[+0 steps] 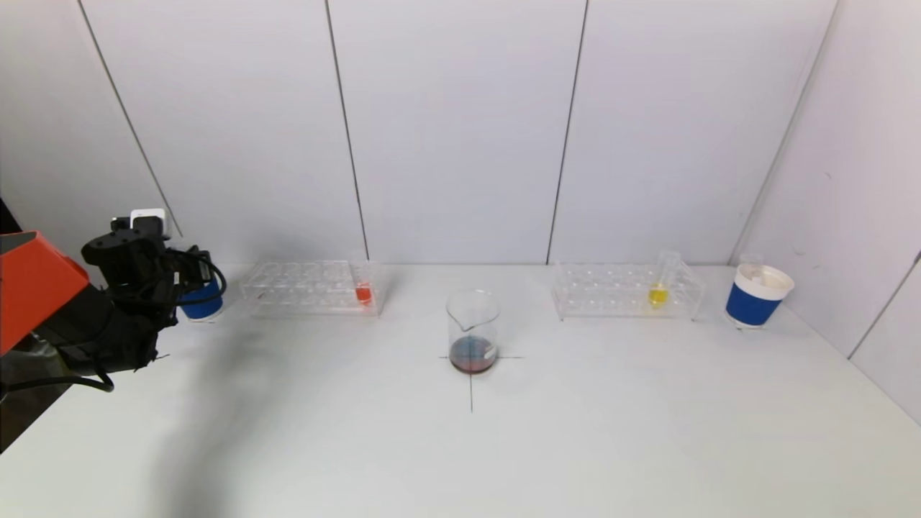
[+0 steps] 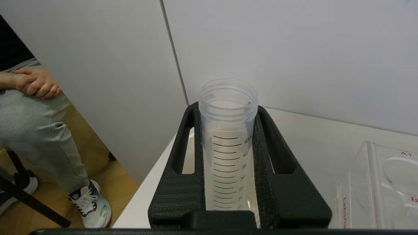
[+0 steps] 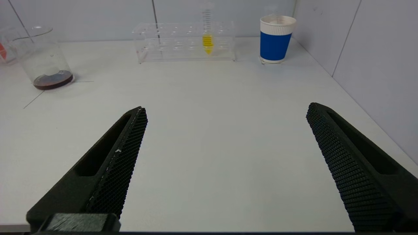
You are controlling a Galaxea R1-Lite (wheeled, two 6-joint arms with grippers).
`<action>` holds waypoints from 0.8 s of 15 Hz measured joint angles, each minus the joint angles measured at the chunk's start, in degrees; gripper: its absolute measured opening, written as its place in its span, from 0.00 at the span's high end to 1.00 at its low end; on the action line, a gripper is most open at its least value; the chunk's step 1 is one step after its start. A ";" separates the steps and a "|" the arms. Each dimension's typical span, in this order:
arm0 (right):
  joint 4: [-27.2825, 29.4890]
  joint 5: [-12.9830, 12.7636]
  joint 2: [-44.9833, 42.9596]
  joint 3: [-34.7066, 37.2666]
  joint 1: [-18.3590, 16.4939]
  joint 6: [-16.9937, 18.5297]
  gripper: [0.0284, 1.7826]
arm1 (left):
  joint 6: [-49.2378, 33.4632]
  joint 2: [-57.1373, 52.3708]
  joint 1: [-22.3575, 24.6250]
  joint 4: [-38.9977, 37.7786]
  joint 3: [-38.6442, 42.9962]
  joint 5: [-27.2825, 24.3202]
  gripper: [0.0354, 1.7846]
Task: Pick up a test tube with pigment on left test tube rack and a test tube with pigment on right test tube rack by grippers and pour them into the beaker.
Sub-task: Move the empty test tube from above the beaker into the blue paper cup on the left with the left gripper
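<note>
Left gripper (image 2: 228,156) clamps empty graduated tube (image 2: 228,137) in blue cup (image 1: 201,303), left of beaker (image 1: 473,332). Release gently. Right gripper (image 3: 225,163) wide, empty; yellow tube (image 3: 207,42) racked right of beaker.

Two clear plastic test tube racks stand on the table, the left rack (image 1: 311,288) and the right rack (image 1: 624,291). Four test tubes show: one with orange pigment (image 1: 363,286), one with yellow pigment (image 1: 660,282), and two empty tubes. There is one glass beaker (image 1: 473,331). Two blue-and-white paper cups count, left (image 1: 201,303) and right (image 1: 757,295).
</note>
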 joint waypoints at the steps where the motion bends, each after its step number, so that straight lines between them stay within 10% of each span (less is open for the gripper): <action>1: 0.00 0.00 0.00 0.00 -0.02 0.01 0.00 | -0.07 0.00 0.00 0.00 0.02 -0.02 0.77; 8: 0.02 0.00 0.00 0.00 -0.02 0.01 0.00 | -1.04 0.05 0.05 -0.34 0.11 -1.07 0.76; 12: 0.02 0.00 0.00 0.00 -0.02 0.00 0.00 | -1.15 0.00 0.09 -1.74 0.37 -1.16 0.57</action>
